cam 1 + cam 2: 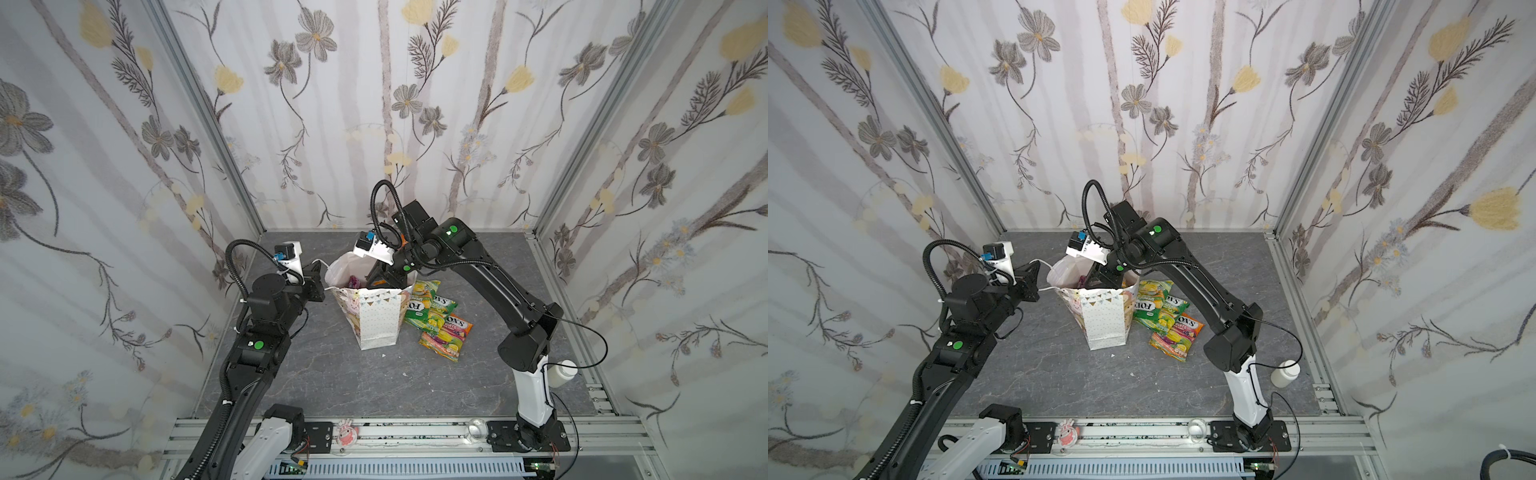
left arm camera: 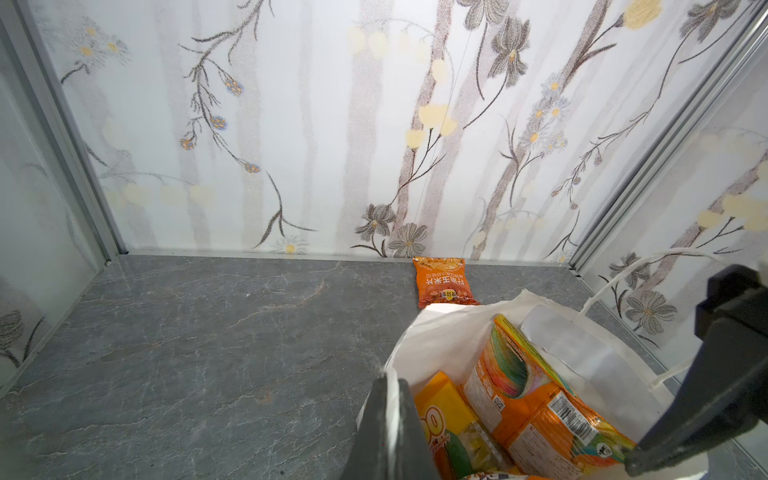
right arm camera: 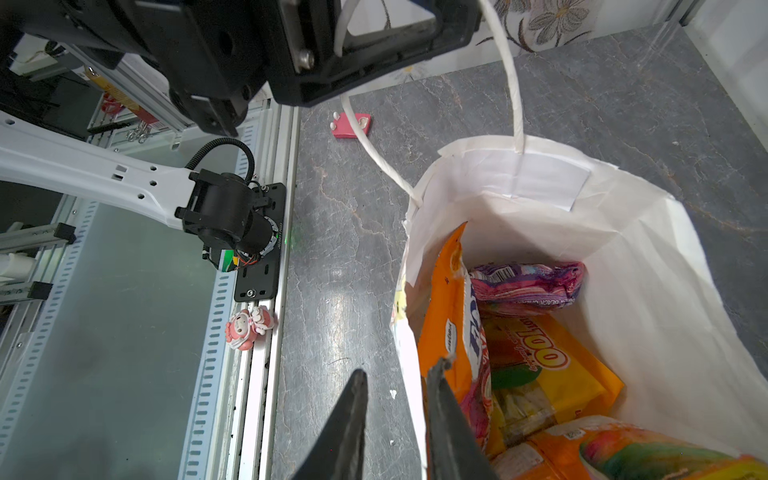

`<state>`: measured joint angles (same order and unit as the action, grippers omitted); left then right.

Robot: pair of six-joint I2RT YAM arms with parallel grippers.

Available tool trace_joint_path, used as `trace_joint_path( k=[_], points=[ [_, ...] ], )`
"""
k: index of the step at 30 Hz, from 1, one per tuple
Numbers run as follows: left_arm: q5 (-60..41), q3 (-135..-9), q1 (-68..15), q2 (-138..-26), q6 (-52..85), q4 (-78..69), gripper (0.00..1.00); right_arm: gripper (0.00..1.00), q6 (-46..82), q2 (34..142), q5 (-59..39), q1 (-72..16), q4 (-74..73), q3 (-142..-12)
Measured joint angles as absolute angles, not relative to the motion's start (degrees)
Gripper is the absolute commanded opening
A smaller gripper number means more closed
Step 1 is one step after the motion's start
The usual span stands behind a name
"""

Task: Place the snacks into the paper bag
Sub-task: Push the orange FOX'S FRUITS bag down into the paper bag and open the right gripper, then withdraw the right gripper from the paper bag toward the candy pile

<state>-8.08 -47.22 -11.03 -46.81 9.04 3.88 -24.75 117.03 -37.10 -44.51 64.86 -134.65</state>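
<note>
On the left, the left gripper (image 2: 389, 380) is clamped shut on the white handle of the paper bag (image 1: 376, 320). The bag stands upright in the middle of the surface (image 1: 332, 374). Inside it lie orange packets (image 3: 540, 374) and a purple-pink packet (image 3: 528, 282). The right gripper (image 3: 398, 370) hangs at the bag's mouth, jaws slightly parted and holding nothing. Just right of the bag, several FOX'S packets (image 1: 434, 318) lie overlapping.

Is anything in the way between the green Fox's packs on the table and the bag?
Nothing lies between them. The Fox's packs lie right beside the paper bag. Only the bag's mouth is busy: the right gripper hangs there, jaws a little apart, so it takes up part of the opening the packs must drop through.
</note>
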Motion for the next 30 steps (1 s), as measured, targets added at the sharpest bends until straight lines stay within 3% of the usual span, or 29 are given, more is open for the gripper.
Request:
trace_joint_path(
  k=[6, 16, 19, 24, 30],
  points=[
    [-6.76, -47.22, -11.00, -46.65, 9.04, 4.19, 0.00, 0.32, -21.65, 114.87, -37.10, -44.69, 62.00, -134.67],
    [-7.01, -47.22, -11.03, -45.87, 8.32, 4.56, 0.00, 0.32, -7.35, 106.26, -35.27, -46.57, 52.31, -132.31],
    [-6.94, -47.22, -11.03, -45.67, 7.90, 4.58, 0.00, 0.34, -1.39, 97.01, -31.90, -46.52, 44.05, -120.81],
    [-4.99, -47.90, -11.03, -45.63, 7.70, 5.48, 0.00, 0.39, 7.68, 75.22, -20.01, -46.46, 28.08, -90.83],
    [-3.01, -49.52, -11.03, -47.33, 7.20, 6.66, 0.00, 0.40, 15.84, 58.00, -8.91, -43.86, 17.19, -70.24]
  ],
)
